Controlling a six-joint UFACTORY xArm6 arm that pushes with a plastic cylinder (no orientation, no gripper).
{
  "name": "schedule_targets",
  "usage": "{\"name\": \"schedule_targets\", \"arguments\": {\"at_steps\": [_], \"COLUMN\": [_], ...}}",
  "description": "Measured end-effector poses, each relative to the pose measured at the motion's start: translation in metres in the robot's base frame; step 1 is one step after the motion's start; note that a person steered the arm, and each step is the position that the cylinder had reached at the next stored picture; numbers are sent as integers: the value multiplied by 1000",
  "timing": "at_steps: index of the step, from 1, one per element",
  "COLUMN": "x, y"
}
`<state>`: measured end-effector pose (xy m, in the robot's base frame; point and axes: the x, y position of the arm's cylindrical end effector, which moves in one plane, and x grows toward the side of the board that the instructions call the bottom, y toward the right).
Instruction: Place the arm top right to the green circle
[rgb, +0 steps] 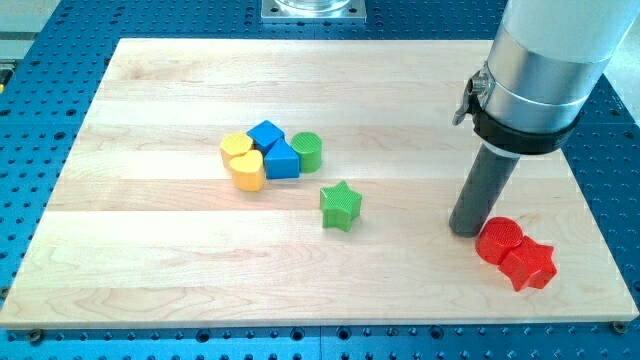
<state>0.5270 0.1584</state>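
The arm comes down from the view's top right as a broad silver cylinder with a black collar, narrowing into a straight dark rod that stands nearly upright. The rod's lower end, my tip, rests on the table just to the left of the red blocks, touching or almost touching the red cylinder. A red star sits against that cylinder on its lower right. The arm carries no pincer, so there is nothing to spread or press together.

The green circle is a short, round green cylinder standing on its flat end near the table's middle, well apart from the tip and to its left. Being round, it shows no long axis or facing. It touches the blue block on its left; another blue block and two yellow blocks complete the cluster. A green star lies below and right of the circle.
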Motion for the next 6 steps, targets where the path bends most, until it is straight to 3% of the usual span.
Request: {"name": "schedule_targets", "arguments": {"at_steps": [3,5,6], "x": [1,-58,-109], "y": [0,-20,-58]}}
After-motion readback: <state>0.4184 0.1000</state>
